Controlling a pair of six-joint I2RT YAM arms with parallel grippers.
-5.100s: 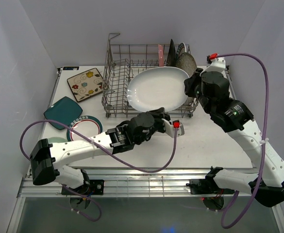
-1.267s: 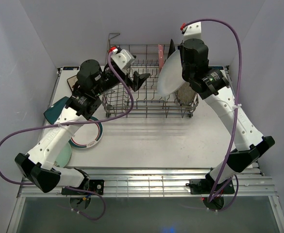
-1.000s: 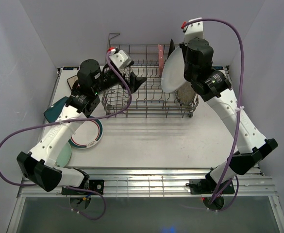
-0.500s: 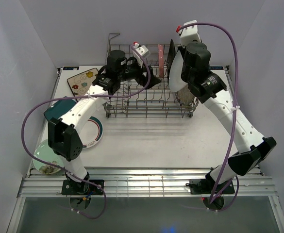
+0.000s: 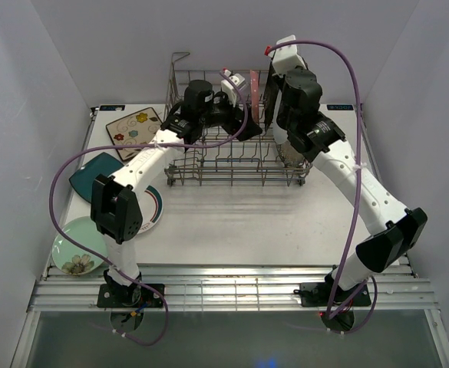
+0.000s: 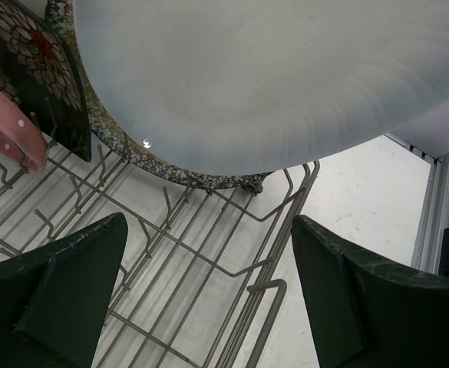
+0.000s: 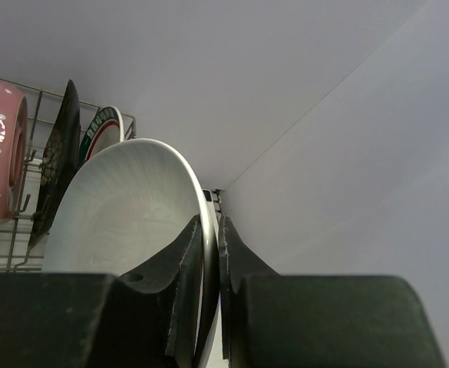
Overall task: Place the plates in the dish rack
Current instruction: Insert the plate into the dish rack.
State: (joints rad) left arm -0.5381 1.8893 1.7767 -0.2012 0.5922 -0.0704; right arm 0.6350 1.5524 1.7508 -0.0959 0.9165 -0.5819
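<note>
right wrist, right pincer [image 7: 210, 224] clamping white plate [image 7: 117, 215]

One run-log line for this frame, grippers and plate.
left fingers: open, over rack | right fingers: shut on white plate, held upright beside speckled plate

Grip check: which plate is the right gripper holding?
The large white oval plate, rim pinched in the right gripper; the pink dotted plate stands racked, ungripped.
</note>
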